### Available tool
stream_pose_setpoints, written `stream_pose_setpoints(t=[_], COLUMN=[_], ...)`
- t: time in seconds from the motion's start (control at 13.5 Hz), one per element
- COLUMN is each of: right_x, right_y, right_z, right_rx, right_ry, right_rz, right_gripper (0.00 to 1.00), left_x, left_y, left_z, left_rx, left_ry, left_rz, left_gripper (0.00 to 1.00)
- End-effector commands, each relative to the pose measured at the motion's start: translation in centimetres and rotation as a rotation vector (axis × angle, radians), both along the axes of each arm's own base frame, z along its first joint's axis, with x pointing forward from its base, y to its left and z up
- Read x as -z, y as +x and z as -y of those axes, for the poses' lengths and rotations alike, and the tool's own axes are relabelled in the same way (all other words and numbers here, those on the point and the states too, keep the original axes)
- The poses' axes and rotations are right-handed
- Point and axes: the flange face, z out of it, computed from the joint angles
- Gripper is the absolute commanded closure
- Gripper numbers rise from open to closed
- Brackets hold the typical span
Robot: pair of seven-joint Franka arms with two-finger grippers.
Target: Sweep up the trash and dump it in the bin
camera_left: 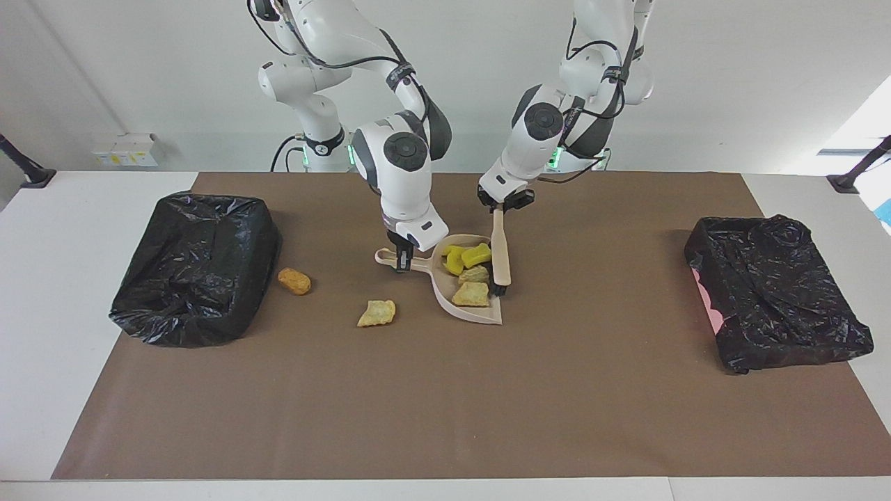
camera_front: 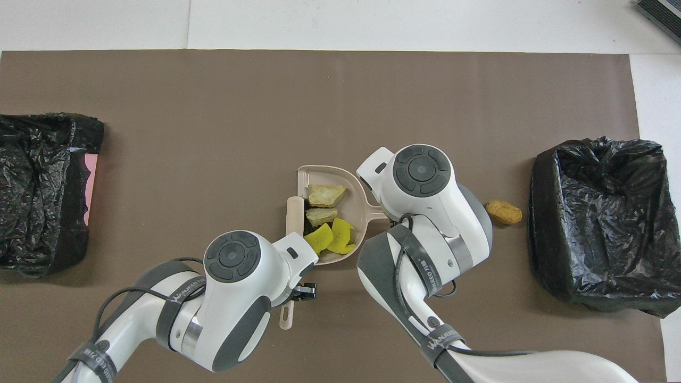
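My right gripper (camera_left: 402, 260) is shut on the handle of the beige dustpan (camera_left: 482, 317), which lies flat on the brown mat. In the pan (camera_front: 325, 173) lie two yellow sponge blocks (camera_left: 476, 255) (camera_front: 340, 237) and two beige lumps (camera_left: 472, 295) (camera_front: 324, 196). My left gripper (camera_left: 500, 207) is shut on the brush (camera_left: 500, 250) (camera_front: 293, 213), whose black bristles rest at the pan's open side against the trash. Loose on the mat are another beige lump (camera_left: 377, 312) and an orange-brown lump (camera_left: 294, 281) (camera_front: 504, 211), both toward the right arm's end.
A black-bagged bin (camera_left: 198, 264) (camera_front: 598, 213) stands at the right arm's end of the table, close beside the orange-brown lump. A second bagged bin (camera_left: 773, 292) (camera_front: 37, 186) stands at the left arm's end. In the overhead view the right arm hides the loose beige lump.
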Motion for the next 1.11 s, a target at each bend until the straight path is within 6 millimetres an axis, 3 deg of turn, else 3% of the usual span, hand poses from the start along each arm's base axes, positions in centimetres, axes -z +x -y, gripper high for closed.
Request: stream_pose_setpoints(t=[0.0,0.22,0.45,0.74,1.04], right_x=[-0.6,-2.2,-2.8,-3.5,-5.0], right_y=[0.1,0.4,0.4,1.5,2.5], right_z=[0.6,1.7,2.5,5.5,8.2], right_rx=[0.026,0.036,0.042,-0.001,0.004], right_ry=[0.009,0.015,0.012,0.02,0.089], right_rz=[0.008,0.015,0.01,0.009,0.013], right_gripper=[1.0,1.0,1.0,1.0,1.0], left_x=[-3.9,-7.9,-8.3,-6.9,-2.5], left_y=[1.1,1.3,-0.4,-4.2,-7.7], left_z=[-0.7,-3.5,-4.7,-4.5,-0.2], left_rx=[-0.039,-0.059,-0.082,-0.061,-0.119], left_ry=[0.028,0.043,0.09,0.106,0.096], left_rz=[-0.022,-0.007,-0.062,-0.053,0.027], left_gripper=[1.0,1.0,1.0,1.0,1.0])
